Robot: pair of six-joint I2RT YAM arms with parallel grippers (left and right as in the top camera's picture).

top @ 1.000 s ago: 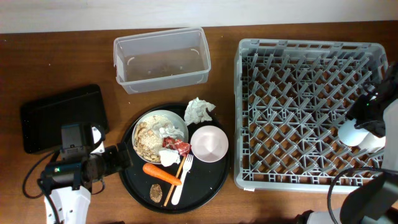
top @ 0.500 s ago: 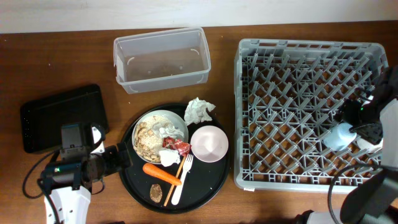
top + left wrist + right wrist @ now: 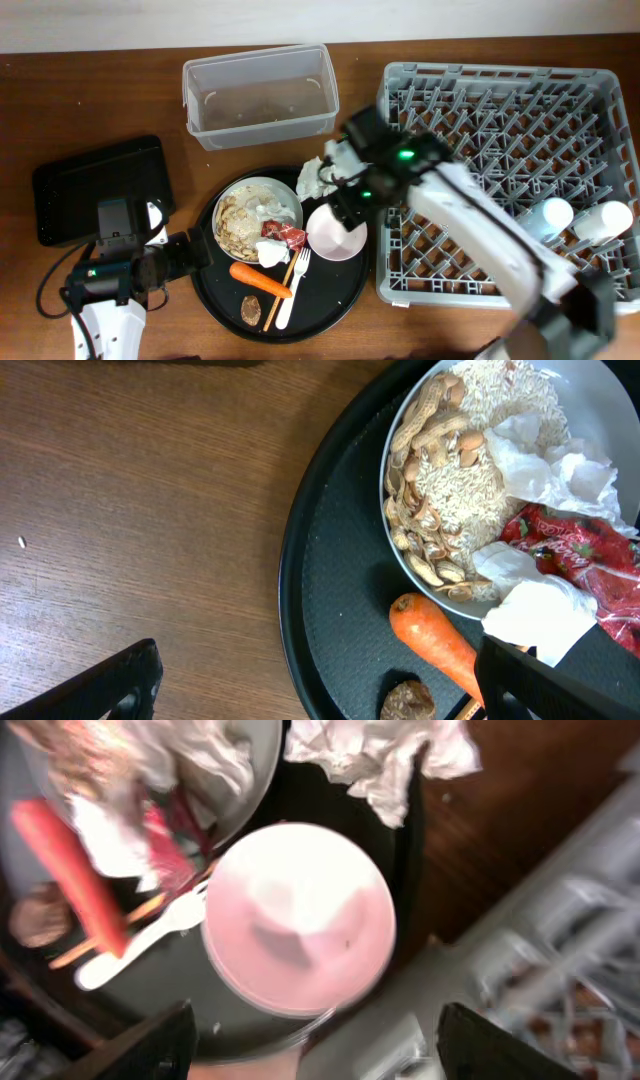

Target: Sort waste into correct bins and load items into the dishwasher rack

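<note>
**Status: loading begun; sorting not started.**

1. The left end effector (image 3: 320, 685) hovers at the near-left edge of the round black plastic tray (image 3: 330, 300). Its fingers are spread wide and it holds nothing.
2. Waste on the round tray, none of it binned:
   - small brown lump (image 3: 250, 309)
   - orange carrot (image 3: 258, 279)
   - small red wrapper (image 3: 285, 234)
   - rice and peanuts in shells
   - crumpled white paper napkins (image 3: 318, 177), some on the food and one at the far rim
3. Items not yet loaded, all on the same tray:
   - thin wooden chopsticks (image 3: 270, 318)
   - white-handled fork (image 3: 290, 300)
   - white round plate (image 3: 240, 186)
   - pink bowl (image 3: 335, 232)
4. The right end effector (image 3: 315, 1040) hangs directly above the pink bowl. Its fingers are well apart, with nothing gripped.
5. The large grey plastic lattice rack (image 3: 500, 72), at the right of the worktop, holds the pale blue cup (image 3: 553, 214) and the white cup (image 3: 612, 219) side by side near its right edge. Whether they stand mouth-down cannot be told from overhead.
6. The shallow black rectangular tray (image 3: 60, 170) at far left and the clear plastic rectangular tub (image 3: 258, 135) at the far edge show no waste inside.

Judgement: two of six items are loaded, and all waste is outstanding.
</note>
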